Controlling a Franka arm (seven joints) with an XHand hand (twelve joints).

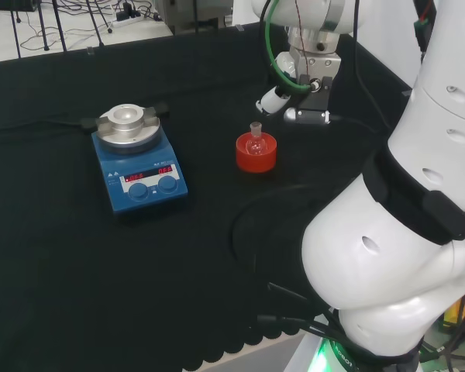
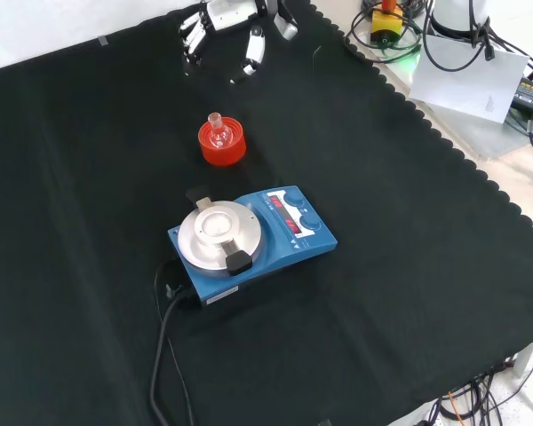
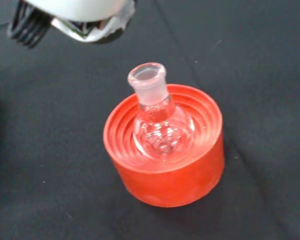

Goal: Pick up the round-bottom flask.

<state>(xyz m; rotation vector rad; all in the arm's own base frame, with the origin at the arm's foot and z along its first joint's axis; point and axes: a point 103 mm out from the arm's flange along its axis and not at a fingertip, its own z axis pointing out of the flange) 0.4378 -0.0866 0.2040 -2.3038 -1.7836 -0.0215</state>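
- Where the black cloth covers the surface (image 2: 409, 266), a small clear round-bottom flask (image 3: 160, 125) sits upright in the hollow of a red ribbed ring stand (image 3: 165, 170), its frosted neck pointing up and its mouth open.
- Seen from the front, flask and stand lie near the far middle of the cloth, with the hand (image 2: 235, 22) well apart from them at the top edge of that view.
- Black and white fingers (image 2: 253, 49) hang down spread and fairly straight, pinching nothing and touching neither the flask nor the stand.
- From the head view, the hand (image 1: 294, 97) hovers just beyond and to the right of the red stand, with a gap between them.
- Nearer the front camera stands a blue magnetic stirrer hotplate (image 2: 249, 240) with a round silver top plate, two blue knobs and red lit digits; its black cable (image 2: 164, 337) trails toward the near edge.
- Some white print shows on the stirrer's front panel, but it looks too small to read.
- Whether the flask holds any liquid cannot be told; it appears empty.
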